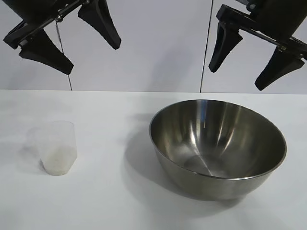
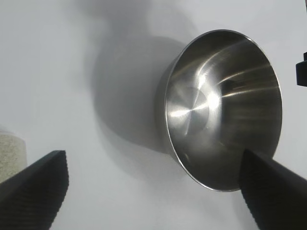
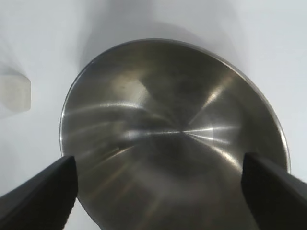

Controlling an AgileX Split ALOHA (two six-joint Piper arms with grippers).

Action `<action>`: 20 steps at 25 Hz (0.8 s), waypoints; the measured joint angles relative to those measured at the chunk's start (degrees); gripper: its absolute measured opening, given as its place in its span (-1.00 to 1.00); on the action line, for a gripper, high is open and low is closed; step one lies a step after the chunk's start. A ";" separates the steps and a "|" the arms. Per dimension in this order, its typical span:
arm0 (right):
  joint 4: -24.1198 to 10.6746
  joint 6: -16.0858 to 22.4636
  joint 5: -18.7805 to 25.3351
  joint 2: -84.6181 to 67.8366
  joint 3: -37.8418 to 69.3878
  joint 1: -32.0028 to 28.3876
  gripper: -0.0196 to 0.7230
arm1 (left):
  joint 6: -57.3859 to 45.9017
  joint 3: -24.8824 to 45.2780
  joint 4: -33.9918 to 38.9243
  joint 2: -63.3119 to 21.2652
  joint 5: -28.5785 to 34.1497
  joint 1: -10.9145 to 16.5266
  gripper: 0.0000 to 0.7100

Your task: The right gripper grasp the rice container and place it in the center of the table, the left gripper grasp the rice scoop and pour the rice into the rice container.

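Observation:
The rice container (image 1: 218, 143), a wide shiny steel bowl, stands empty on the white table (image 1: 115, 201), right of the middle. At the left stands the rice scoop (image 1: 57, 146), a clear plastic cup with white rice (image 1: 58, 160) in its lower part. High above the scoop hangs my left gripper (image 1: 93, 60), open and holding nothing. My right gripper (image 1: 235, 79) hangs open high over the bowl, also with nothing in it. The left wrist view shows the bowl (image 2: 223, 108) past one finger and the rice (image 2: 12, 153) at the frame's edge. The bowl (image 3: 172, 134) fills the right wrist view, with the scoop (image 3: 14, 93) off to one side.
A pale panelled wall (image 1: 158, 43) with two dark vertical seams stands behind the table. Bare white tabletop lies between the scoop and the bowl and in front of both.

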 joint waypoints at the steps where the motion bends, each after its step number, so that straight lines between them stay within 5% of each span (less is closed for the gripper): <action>1: -0.05 0.00 0.07 0.00 0.00 0.00 0.77 | 0.00 0.00 0.00 0.00 0.00 0.00 0.96; 12: -0.83 -0.74 0.64 0.00 0.00 0.00 0.77 | 0.00 0.00 0.00 0.00 0.00 0.00 0.96; 20: -11.12 -0.16 1.60 -0.58 0.00 0.00 0.77 | 0.00 0.00 0.00 0.00 0.00 0.00 0.96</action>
